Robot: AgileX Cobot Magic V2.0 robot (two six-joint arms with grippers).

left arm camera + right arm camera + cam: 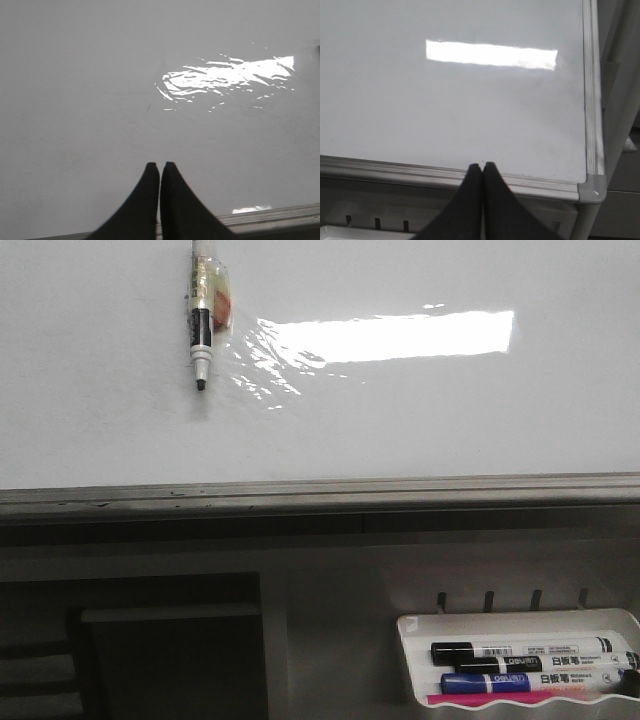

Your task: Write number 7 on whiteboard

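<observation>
The whiteboard (420,420) fills the upper front view, glossy white with a bright rectangular reflection and a grey lower edge (320,492). No number 7 shows on it in any view. A black-and-white marker (203,320) with clear tape round it hangs down from the top edge, tip (201,385) pointing down at the board; what holds it is out of view. My left gripper (160,164) is shut and empty in front of the board (75,75). My right gripper (482,164) is shut and empty at the board's lower edge (395,167).
A small white tray (415,665) below the board at the right holds several markers (530,650). The board's right frame and lower right corner (592,190) show in the right wrist view. A faint short line (148,108) marks the board in the left wrist view.
</observation>
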